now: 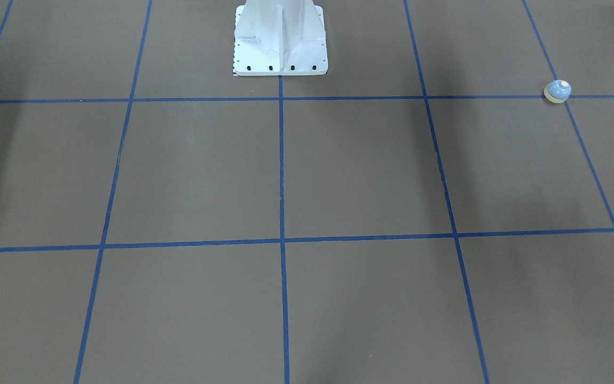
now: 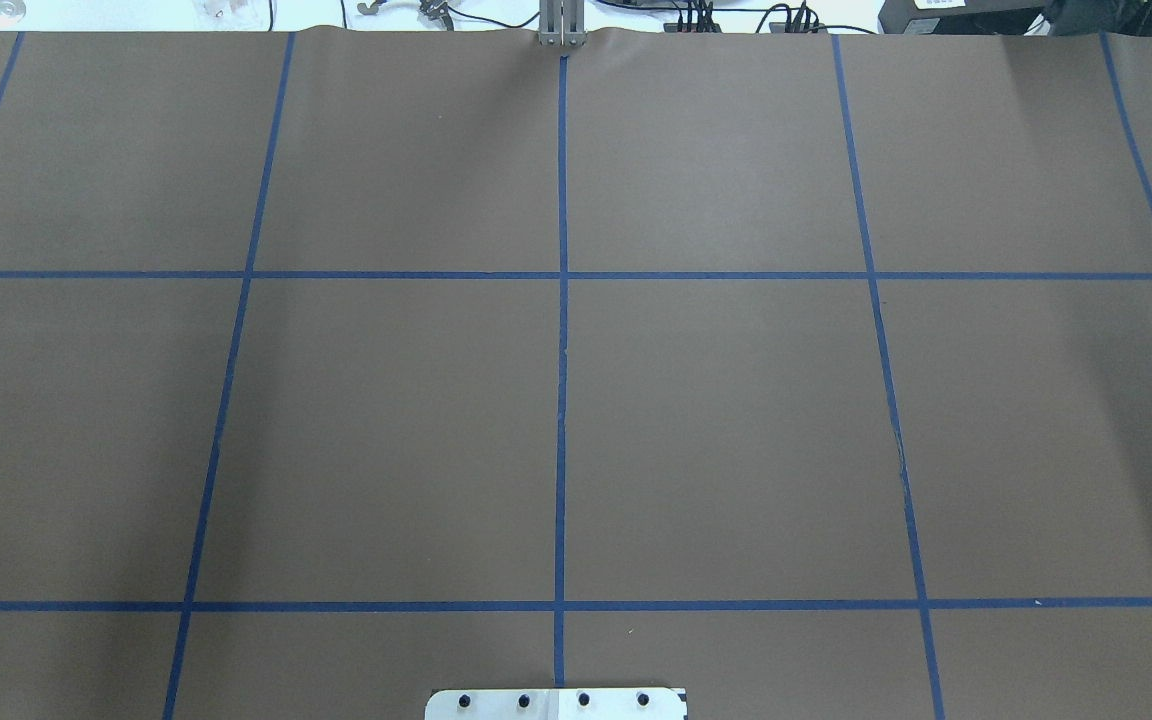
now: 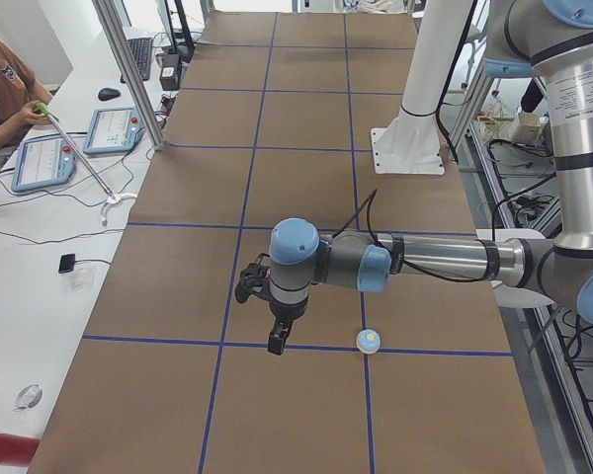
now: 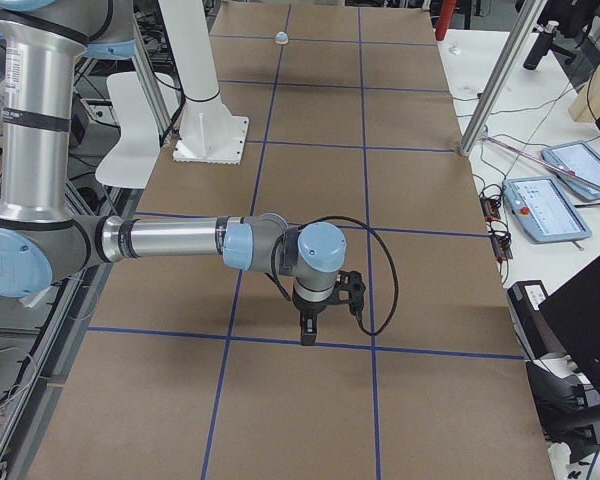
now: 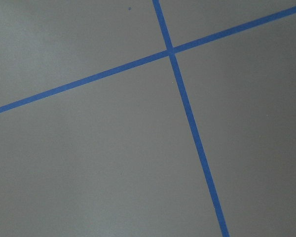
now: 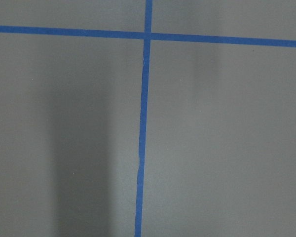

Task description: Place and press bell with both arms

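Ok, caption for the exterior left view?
Left arm's black two-finger gripper hangs over brown taped table, light-blue dome-shaped desk bell sitting alongside.

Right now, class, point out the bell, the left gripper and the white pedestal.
bell (image 1: 557, 89), front-facing view, blue dome.
left gripper (image 3: 276, 344), left side view, between fingertips.
white pedestal (image 1: 280, 42), front-facing view, front face.

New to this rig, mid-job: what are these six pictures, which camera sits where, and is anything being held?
Two jointed robot arms, left arm and right arm, reach over a brown table gridded with blue tape, by a white pedestal. One camera faces the robot, one looks over its shoulders, two sit at the table's ends, two ride the wrists and show only table and tape. The bell stands on the table, robot's left, unheld. The left gripper hangs apart from it, the right gripper far off; both are open.
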### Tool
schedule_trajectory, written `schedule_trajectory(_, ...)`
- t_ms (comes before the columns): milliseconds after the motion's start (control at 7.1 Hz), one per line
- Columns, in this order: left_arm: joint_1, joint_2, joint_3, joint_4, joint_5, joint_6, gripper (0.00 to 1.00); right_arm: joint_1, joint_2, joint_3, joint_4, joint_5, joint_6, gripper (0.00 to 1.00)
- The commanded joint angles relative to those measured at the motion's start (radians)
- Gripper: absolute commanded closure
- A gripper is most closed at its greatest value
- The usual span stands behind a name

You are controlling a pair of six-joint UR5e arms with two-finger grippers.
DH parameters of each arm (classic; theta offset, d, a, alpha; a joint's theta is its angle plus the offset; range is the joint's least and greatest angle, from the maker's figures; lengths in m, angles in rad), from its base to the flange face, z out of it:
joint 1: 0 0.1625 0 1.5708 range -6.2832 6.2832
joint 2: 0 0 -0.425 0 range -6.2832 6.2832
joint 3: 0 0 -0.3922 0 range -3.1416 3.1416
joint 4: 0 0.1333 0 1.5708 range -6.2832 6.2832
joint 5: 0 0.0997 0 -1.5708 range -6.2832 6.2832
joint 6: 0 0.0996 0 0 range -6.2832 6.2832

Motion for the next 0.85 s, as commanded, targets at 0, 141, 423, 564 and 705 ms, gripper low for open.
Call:
schedule_trajectory(0, -0.002, 0.0, -0.001, -0.001, 0.0, 0.0, 0.0, -0.007, 0.0, 0.002, 0.002, 0.003, 0.004, 0.0)
schedule_trajectory(141, -0.002, 0.0, -0.006, -0.002, 0.002, -0.002, 0.0, -0.007, 0.0, 0.002, 0.006, 0.003, 0.004, 0.0)
schedule_trajectory(423, -0.003, -0.006, -0.079, 0.068, 0.022, -0.021, 0.0, -0.007, 0.0, 0.002, 0.009, 0.002, 0.004, 0.0)
schedule_trajectory(564, -0.003, -0.02, -0.172, 0.193, 0.108, -0.041, 0.0, -0.007, 0.002, 0.007, 0.009, 0.002, -0.001, 0.0)
schedule_trajectory(705, 0.001, -0.017, -0.294, 0.322, 0.174, -0.122, 0.0, -0.007, 0.002, 0.007, 0.009, 0.002, -0.001, 0.0)
